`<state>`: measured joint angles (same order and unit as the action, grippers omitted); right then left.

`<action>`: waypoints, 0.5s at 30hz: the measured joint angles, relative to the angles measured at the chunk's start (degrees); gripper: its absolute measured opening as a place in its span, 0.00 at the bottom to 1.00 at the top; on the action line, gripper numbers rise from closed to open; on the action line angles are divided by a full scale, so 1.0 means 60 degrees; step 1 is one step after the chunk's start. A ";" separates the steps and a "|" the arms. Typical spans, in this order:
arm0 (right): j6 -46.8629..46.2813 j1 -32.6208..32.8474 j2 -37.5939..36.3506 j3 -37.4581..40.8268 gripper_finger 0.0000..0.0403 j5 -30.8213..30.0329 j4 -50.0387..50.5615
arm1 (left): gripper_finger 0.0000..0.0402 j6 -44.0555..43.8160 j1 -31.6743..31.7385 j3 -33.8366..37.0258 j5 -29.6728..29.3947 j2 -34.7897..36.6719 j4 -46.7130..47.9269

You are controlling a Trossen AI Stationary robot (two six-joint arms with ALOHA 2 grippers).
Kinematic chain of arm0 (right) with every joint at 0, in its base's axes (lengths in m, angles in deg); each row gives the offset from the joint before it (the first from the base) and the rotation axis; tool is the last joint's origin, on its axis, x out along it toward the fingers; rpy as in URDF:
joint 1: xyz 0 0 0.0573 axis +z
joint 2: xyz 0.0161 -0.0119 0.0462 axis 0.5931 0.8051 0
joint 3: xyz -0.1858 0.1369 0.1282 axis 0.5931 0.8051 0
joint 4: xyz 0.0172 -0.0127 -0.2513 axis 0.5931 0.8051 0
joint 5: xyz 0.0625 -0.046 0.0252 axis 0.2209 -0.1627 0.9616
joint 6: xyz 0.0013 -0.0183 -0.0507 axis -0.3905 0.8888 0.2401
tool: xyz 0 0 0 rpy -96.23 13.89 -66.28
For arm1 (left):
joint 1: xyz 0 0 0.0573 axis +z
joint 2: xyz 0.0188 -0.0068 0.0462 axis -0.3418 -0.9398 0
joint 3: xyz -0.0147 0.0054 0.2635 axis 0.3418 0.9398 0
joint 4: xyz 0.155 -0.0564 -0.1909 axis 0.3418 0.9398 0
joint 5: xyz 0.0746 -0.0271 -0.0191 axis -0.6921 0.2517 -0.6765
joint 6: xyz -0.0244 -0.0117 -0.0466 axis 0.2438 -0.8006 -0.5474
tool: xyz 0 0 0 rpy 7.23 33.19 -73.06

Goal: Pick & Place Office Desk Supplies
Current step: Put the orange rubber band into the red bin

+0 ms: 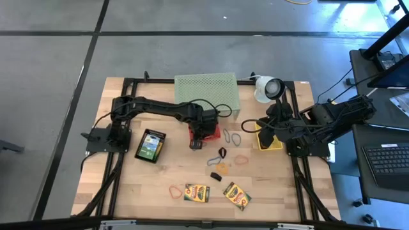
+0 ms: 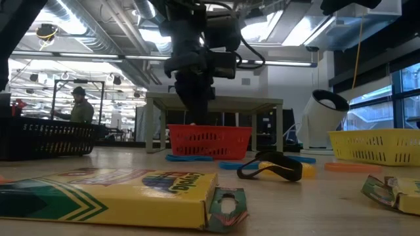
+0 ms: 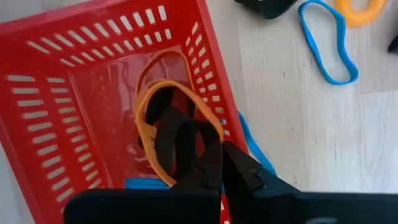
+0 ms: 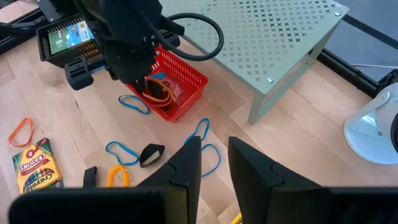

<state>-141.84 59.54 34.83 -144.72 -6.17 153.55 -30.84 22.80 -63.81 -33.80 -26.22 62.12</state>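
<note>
Left hand (image 3: 186, 140) hangs inside the red basket (image 3: 56, 93), pinching an orange rubber band (image 3: 146, 102) low enough to drop in; right hand (image 4: 214, 158) waits slightly open near the yellow basket (image 1: 268, 142).

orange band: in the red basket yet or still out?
In. The orange rubber band hangs inside the red basket, pinched by the shut left claw; whether it touches the floor, cannot tell.

The left arm (image 1: 166, 107) fills the space over the red basket (image 1: 203, 135). The green mesh stand (image 1: 206, 91) blocks behind. Rubber bands and crayon boxes lie in front.
</note>
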 joint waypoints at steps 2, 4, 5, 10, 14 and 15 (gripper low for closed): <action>0.0000 -0.0001 0.0000 0.0002 0.20 0.0000 0.0000 | 0.01 -0.0183 0.0003 0.0007 0.0005 0.0000 0.0021; 0.0000 0.0000 0.0001 0.0002 0.20 0.0000 0.0000 | 0.01 -0.0338 0.0003 0.0007 0.0005 0.0003 0.0040; 0.0000 0.0000 0.0000 0.0002 0.20 0.0000 0.0000 | 0.01 -0.0460 0.0006 0.0007 0.0003 0.0004 0.0056; 0.0000 0.0000 0.0002 0.0002 0.20 0.0000 0.0000 | 0.01 -0.1147 0.0069 0.0004 0.0283 0.0017 0.0361; 0.0000 0.0000 0.0001 0.0002 0.20 0.0000 0.0000 | 0.01 -0.1615 0.0123 0.0003 0.0566 0.0018 0.0421; 0.0000 0.0000 0.0000 0.0001 0.20 -0.0003 0.0000 | 0.01 -0.1657 0.0123 0.0000 0.0566 0.0018 0.0414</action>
<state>-141.84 59.54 34.83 -144.71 -6.19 153.55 -40.78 23.54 -63.81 -30.40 -26.11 64.61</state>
